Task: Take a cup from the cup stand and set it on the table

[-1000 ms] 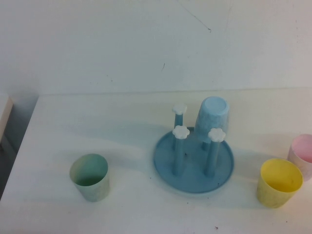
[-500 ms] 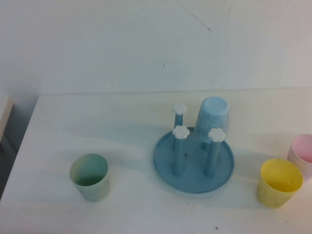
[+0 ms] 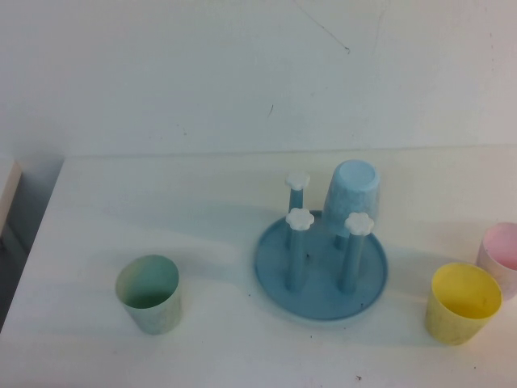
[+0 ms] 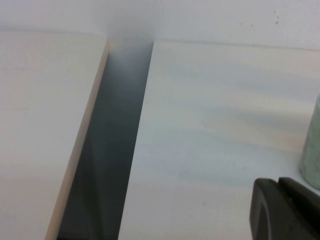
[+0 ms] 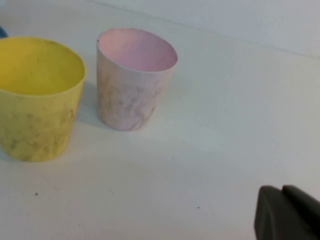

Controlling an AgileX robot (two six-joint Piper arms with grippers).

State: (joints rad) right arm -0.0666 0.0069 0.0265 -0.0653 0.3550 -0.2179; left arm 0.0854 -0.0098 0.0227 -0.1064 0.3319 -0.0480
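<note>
The yellow cup stands upright on the white table, right of the blue cup stand; it also shows in the right wrist view. The stand has four pegs with white flower knobs. A light blue cup sits upside down on the back right peg; the other three pegs are bare. Neither arm shows in the high view. My left gripper is shut and empty, low over the table's left part. My right gripper is shut and empty, over the table near the yellow cup.
A pale green cup stands upright at the front left; its side also shows in the left wrist view. A pink cup stands beside the yellow cup at the right edge. A dark gap separates the table from a side surface.
</note>
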